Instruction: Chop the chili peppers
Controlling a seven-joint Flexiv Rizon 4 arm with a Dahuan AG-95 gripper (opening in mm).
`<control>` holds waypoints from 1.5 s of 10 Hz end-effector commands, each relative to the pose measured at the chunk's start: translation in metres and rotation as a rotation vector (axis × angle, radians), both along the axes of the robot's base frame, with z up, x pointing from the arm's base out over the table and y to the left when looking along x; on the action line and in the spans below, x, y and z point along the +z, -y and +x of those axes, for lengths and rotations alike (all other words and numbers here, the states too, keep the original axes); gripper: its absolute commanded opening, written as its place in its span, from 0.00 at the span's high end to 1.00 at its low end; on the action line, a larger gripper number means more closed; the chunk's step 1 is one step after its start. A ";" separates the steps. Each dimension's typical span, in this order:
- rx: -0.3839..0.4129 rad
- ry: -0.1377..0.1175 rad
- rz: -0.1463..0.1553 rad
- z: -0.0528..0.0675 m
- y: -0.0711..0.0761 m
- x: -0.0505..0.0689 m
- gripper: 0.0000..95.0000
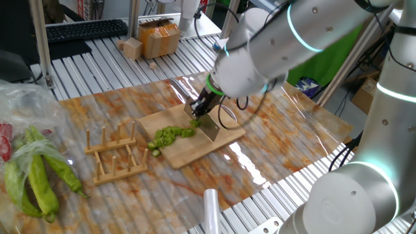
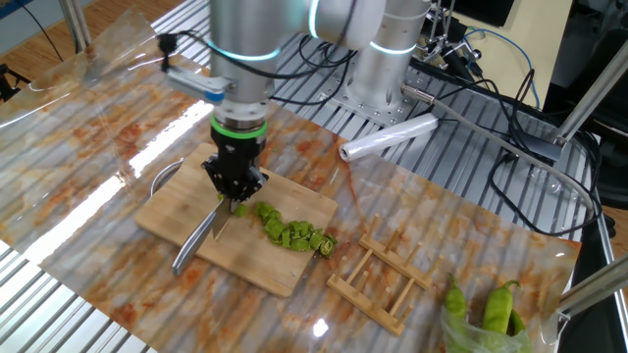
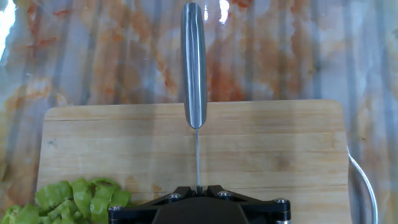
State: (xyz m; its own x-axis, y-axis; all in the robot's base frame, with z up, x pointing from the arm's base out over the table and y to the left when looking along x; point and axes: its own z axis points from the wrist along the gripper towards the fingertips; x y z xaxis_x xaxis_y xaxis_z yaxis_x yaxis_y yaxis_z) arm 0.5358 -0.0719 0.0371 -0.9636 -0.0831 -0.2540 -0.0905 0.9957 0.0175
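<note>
The chili peppers [image 1: 170, 135] lie as a pile of small bright-green chunks on the wooden cutting board [image 1: 188, 151]. The other fixed view shows the same pile [image 2: 294, 233] on the board [image 2: 162, 214]. In the hand view the chunks [image 3: 74, 198] sit at the lower left of the board [image 3: 267, 149]. My gripper [image 2: 235, 188] is shut on the thin blade of a steel knife [image 2: 199, 240], just beside the pile. Seen from the hand, the knife [image 3: 194, 62] runs edge-on away from the gripper [image 3: 198, 188], its handle past the board's far edge. The gripper [image 1: 201, 108] stands over the board.
A wooden rack [image 1: 114, 153] stands beside the board, as the other fixed view also shows [image 2: 378, 279]. Larger uncut green peppers [image 1: 36, 175] lie in a clear bag. A roll of plastic film [image 2: 388, 137] lies near the arm's base. A cardboard box [image 1: 159, 38] sits at the back.
</note>
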 end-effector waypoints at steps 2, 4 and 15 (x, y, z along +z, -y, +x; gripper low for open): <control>0.000 -0.006 0.048 -0.004 0.001 0.000 1.00; -0.004 -0.016 0.071 -0.004 -0.001 0.000 1.00; -0.026 -0.057 0.062 -0.002 -0.014 0.012 1.00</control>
